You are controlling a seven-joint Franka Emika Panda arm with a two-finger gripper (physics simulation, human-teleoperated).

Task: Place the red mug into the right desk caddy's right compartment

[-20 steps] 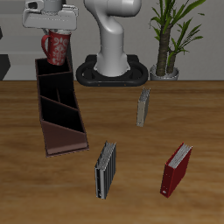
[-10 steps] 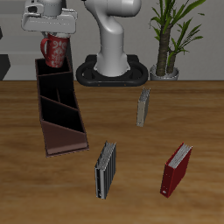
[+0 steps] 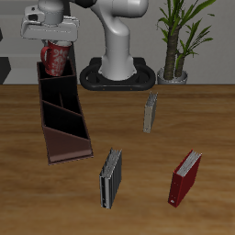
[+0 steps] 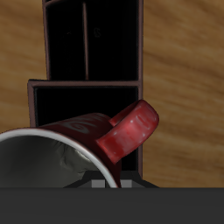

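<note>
The red mug [image 3: 57, 60] with a pale floral pattern hangs in my gripper [image 3: 54, 42], which is shut on its rim. It sits low over the far end of the right desk caddy [image 3: 62, 112], a long maroon-brown box with slanted dividers. The mug's base reaches the small squarish right compartment [image 3: 52, 73] at the caddy's back end. In the wrist view the mug [image 4: 70, 144] fills the lower left of the frame with its red handle [image 4: 129, 131] and whitish inside, and the dark caddy cells [image 4: 92, 52] lie beyond it. My fingers are mostly hidden by the mug.
A grey book [image 3: 151, 112] stands near the table's middle. A striped grey book [image 3: 111, 177] and an upright red book [image 3: 184, 178] stand near the front edge. The robot base [image 3: 119, 73] and a potted plant [image 3: 176, 41] are at the back.
My gripper has moved down with the mug, so the mug has gone from above the caddy's far end to its end cell.
</note>
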